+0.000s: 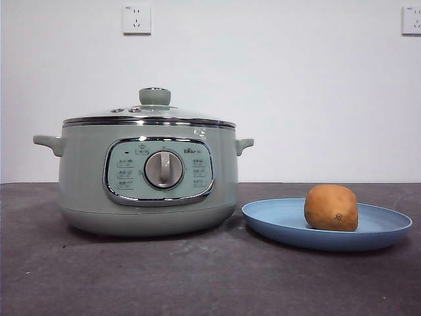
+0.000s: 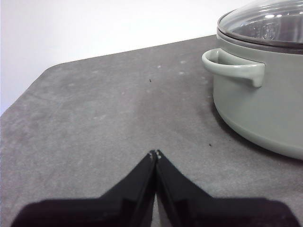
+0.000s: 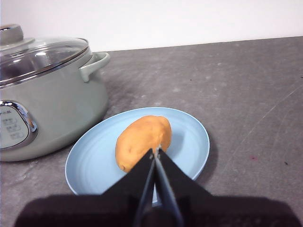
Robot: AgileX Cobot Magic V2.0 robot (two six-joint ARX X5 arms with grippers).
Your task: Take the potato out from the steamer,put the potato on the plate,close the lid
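Note:
The golden-brown potato (image 1: 331,208) (image 3: 143,140) lies on the light-blue plate (image 1: 276,220) (image 3: 92,161), to the right of the steamer. The pale green steamer (image 1: 148,178) (image 3: 52,113) (image 2: 265,104) stands on the dark table with its glass lid (image 1: 150,113) (image 3: 40,54) (image 2: 267,21) seated on its rim. My right gripper (image 3: 155,152) is shut and empty, held back from the plate with the potato just beyond its tips. My left gripper (image 2: 155,154) is shut and empty above bare table, off to the side of the steamer's handle (image 2: 232,66). Neither arm shows in the front view.
The dark grey table (image 1: 197,276) runs back to a white wall with two sockets (image 1: 136,19). A rounded table corner (image 2: 42,75) shows in the left wrist view.

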